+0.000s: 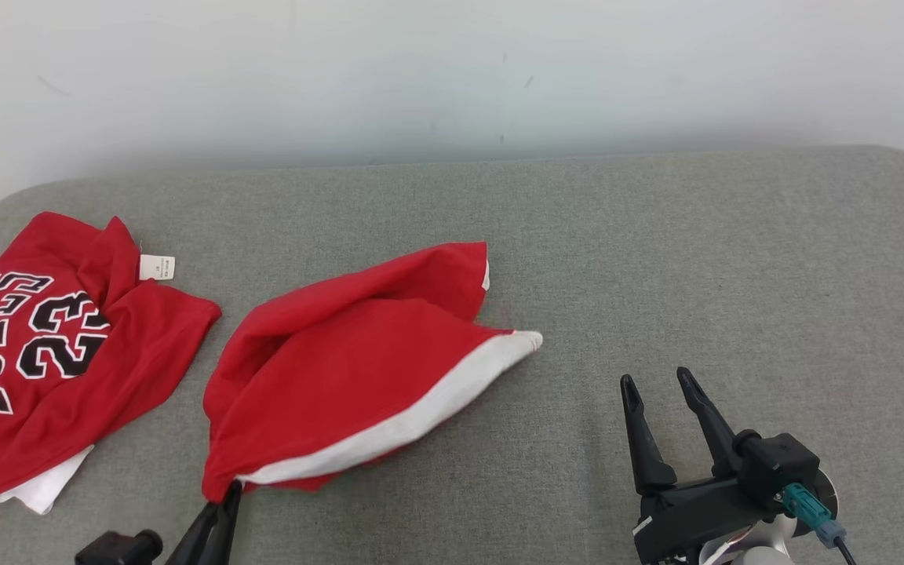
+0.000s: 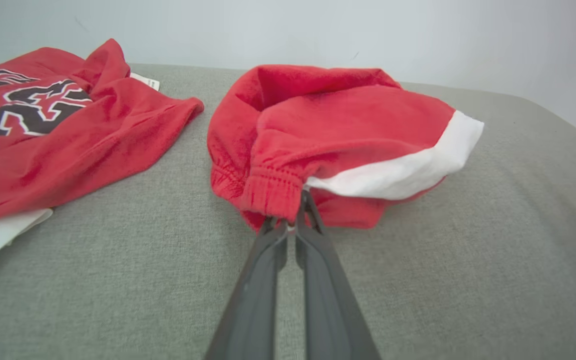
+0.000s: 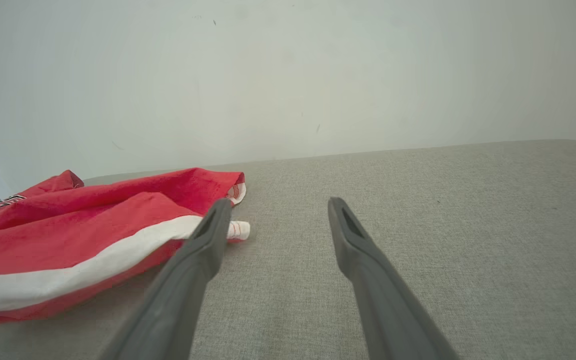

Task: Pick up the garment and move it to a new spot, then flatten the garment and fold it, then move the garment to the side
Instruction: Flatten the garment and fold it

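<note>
Head view: from high over the near edge of the bench (image 1: 656,235), facing forward and down toward the wall (image 1: 452,71); the widest and farthest look.
Left wrist view: low over the bench, looking along the left claw (image 2: 290,222); very near the shorts (image 2: 328,130), which sit mid-picture.
Right wrist view: low, looking along the right claw (image 3: 279,205) across the bench to the wall; the shorts lie near, at its left.
Shared by all three: shorts, bench, wall.
Jersey (image 1: 44,353): broad in the head and left wrist views, a sliver at the right wrist view's left edge.
</note>
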